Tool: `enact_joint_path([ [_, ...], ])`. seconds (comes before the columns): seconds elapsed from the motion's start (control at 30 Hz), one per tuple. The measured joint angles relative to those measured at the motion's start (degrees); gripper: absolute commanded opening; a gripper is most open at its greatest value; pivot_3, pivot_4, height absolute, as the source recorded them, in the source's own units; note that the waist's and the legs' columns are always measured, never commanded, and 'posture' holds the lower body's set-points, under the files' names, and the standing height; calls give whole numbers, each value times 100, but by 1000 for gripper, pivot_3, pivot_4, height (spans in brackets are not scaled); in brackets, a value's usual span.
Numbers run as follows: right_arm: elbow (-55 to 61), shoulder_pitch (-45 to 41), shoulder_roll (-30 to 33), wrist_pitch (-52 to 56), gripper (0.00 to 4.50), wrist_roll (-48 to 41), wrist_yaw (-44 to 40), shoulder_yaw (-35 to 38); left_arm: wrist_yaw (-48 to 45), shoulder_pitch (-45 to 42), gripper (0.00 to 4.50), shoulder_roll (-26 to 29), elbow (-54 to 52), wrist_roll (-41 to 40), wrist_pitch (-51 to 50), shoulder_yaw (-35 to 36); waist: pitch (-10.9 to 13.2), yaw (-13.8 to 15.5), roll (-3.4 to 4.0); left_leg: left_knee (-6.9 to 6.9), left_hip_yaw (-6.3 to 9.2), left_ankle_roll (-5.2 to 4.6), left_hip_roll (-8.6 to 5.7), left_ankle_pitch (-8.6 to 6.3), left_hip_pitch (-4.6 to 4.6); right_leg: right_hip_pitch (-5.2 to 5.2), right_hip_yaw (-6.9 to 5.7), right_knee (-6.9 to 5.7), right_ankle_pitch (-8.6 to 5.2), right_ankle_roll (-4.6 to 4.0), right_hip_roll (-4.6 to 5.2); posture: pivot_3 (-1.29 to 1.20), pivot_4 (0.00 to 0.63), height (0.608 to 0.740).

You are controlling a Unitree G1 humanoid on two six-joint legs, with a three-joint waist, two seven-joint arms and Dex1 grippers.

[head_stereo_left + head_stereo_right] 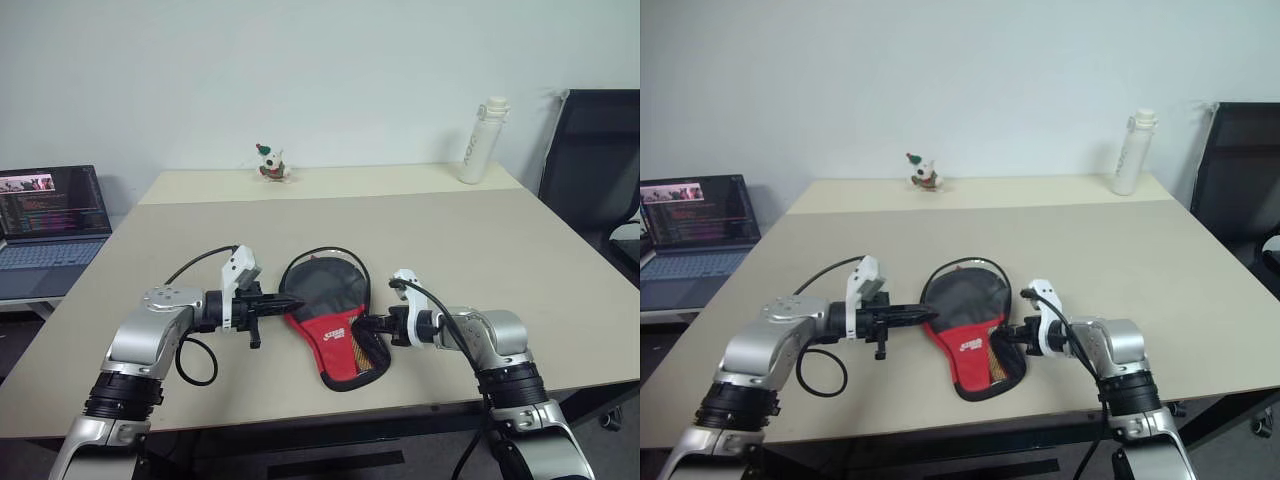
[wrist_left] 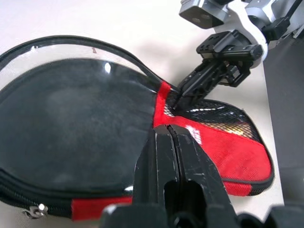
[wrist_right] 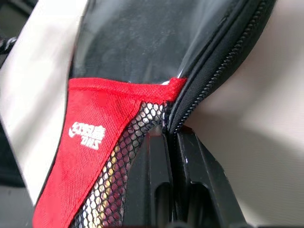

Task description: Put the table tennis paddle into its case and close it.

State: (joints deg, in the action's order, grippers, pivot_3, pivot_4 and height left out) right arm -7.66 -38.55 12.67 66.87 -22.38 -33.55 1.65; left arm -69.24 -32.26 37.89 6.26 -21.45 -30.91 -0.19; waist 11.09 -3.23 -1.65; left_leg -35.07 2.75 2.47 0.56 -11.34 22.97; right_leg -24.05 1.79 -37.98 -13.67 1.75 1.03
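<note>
Left eye view: the case [image 1: 328, 318] is seen lying flat near the front edge of the table [image 1: 470, 250], between the left gripper [image 1: 290, 301], whose fingers are pressed together at its left edge with nothing visibly held, and the right gripper [image 1: 362, 324], which is pinched onto the zipper rim beside the mesh pocket [image 3: 118, 175]. The fabric is judged light, soft and floppy, so it is best held at the stiffer zipper seam [image 3: 216, 66]. Only the wrist views resolve the zipper teeth; whether the paddle is inside cannot be told.
</note>
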Motion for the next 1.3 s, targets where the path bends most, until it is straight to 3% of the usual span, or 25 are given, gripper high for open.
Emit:
enact_joint_path([
  [0.23,136,48,569,333,14,-221,254,667,-6,-99,0,-42,16,0,26,-80,2,21,-2,1,-5,0,-2,0,3,0,5,7,0,0,0,0,150,740],
  [0.4,989,531,1124,1027,14,-568,296,1099,-15,-128,0,-45,115,5,69,-132,2,38,-2,3,-8,-1,-1,-1,4,-2,9,10,-1,1,0,0,150,740],
  [0.6,1682,859,1177,1550,14,-828,395,1171,-17,-234,0,-61,269,9,183,-190,3,2,-4,3,-23,-1,1,-1,-3,-2,22,6,-1,2,-4,0,150,740],
  [0.83,1465,710,1110,1323,14,-806,450,824,-21,-235,0,-110,306,10,257,-241,4,-15,-6,2,-36,-1,2,-2,-5,-4,31,7,1,4,-4,0,150,740],
  [1.1,1254,585,1455,738,14,-842,-326,-72,-12,-197,0,-105,244,4,239,-281,5,-20,-7,2,-40,-4,4,-4,-4,-5,35,11,0,4,-7,0,150,740],
  [1.3,1520,783,1479,741,14,-979,-394,-114,0,-95,0,-82,97,-4,191,-281,5,-5,-8,2,-39,-3,4,-5,-3,-5,34,12,1,4,-7,0,150,740],
])
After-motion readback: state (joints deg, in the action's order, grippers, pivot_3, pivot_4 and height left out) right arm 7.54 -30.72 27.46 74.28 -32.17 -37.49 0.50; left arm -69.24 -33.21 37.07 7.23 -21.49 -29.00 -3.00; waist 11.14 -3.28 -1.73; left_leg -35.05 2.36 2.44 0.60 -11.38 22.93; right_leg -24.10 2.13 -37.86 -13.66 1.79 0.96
